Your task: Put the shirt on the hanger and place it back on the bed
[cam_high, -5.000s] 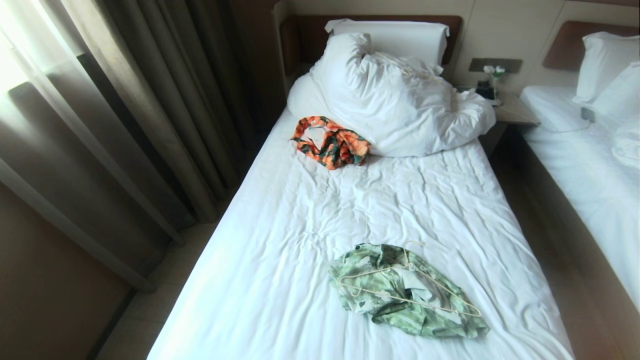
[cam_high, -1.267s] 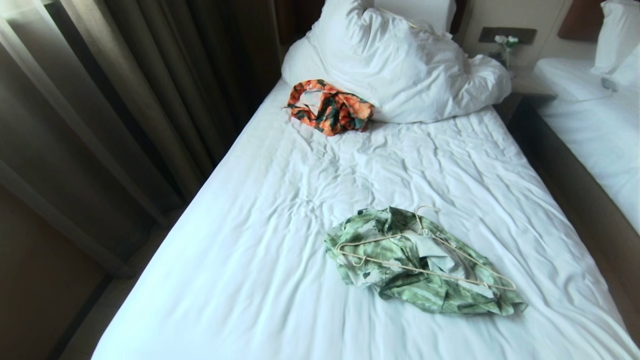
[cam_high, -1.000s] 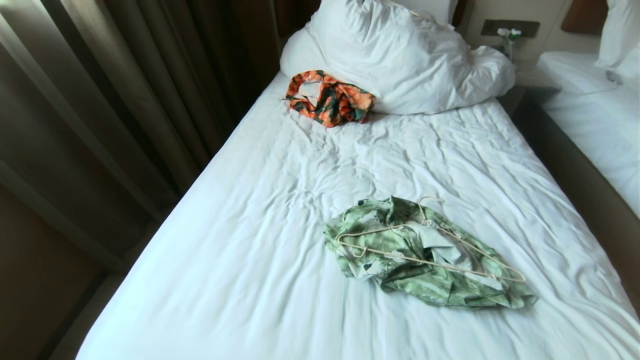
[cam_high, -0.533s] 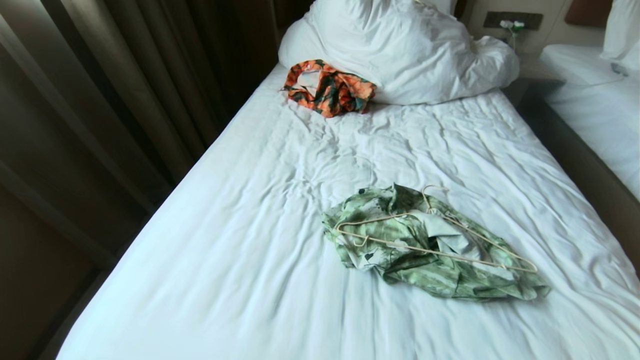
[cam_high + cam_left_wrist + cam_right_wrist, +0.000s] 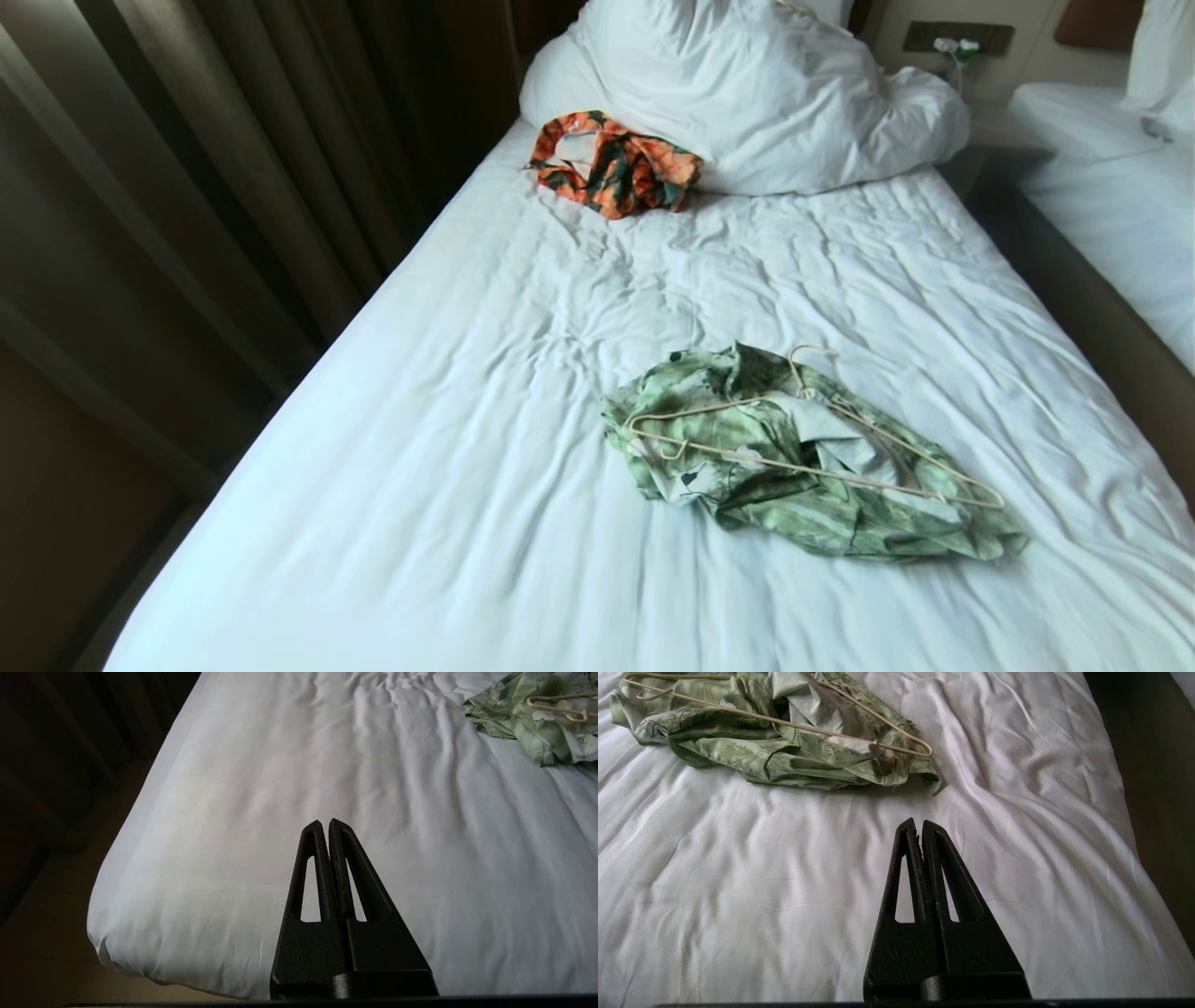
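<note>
no readable text, no labels, no brands, no numbers, no signs

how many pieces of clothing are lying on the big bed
2. The green shirt lies crumpled in the middle of the bed, with the hanger resting on top of it. The orange-and-green garment sits bunched against the heaped duvet. More could be hidden under the bedding.

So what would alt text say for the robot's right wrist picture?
A shut black right gripper hangs above a wrinkled white bed. Beyond it lies a crumpled green shirt, with a thin cream hanger resting on top.
</note>
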Tool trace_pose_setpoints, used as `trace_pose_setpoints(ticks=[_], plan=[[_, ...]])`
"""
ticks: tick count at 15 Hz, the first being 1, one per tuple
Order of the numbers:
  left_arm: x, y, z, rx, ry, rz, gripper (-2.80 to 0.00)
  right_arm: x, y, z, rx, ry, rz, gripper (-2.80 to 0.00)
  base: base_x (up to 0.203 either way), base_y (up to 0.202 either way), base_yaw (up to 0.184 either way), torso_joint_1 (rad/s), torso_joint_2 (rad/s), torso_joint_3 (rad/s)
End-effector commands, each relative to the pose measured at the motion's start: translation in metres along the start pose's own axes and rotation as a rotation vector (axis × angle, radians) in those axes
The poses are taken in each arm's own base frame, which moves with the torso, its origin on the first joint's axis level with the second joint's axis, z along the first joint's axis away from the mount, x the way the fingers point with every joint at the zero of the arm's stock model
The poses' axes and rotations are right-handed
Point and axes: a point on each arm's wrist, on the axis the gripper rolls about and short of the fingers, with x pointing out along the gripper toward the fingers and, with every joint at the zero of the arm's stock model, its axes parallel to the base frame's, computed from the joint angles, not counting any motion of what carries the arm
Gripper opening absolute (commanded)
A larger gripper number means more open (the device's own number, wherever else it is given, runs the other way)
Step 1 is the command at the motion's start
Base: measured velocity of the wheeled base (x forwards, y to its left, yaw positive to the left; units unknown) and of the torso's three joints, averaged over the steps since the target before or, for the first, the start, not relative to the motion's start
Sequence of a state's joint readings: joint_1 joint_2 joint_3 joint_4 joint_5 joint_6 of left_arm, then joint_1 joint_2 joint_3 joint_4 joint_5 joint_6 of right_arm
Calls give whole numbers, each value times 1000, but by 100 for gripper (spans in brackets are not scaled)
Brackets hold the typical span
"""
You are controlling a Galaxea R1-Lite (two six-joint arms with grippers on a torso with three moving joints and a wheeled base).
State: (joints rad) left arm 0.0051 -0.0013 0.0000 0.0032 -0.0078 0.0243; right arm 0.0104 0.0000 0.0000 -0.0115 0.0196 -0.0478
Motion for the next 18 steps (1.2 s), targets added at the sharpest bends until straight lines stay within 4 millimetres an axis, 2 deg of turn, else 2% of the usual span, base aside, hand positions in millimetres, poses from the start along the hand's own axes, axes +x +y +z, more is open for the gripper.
trace_pose_setpoints(ticks=[1,18], plan=[[0,0,0,0,1,1,-280,1,0,-3,-2,11,1,-280,0,0,0,0,0,0],[0,0,0,0,3,1,-280,1,0,-3,-1,13,1,-280,0,0,0,0,0,0]])
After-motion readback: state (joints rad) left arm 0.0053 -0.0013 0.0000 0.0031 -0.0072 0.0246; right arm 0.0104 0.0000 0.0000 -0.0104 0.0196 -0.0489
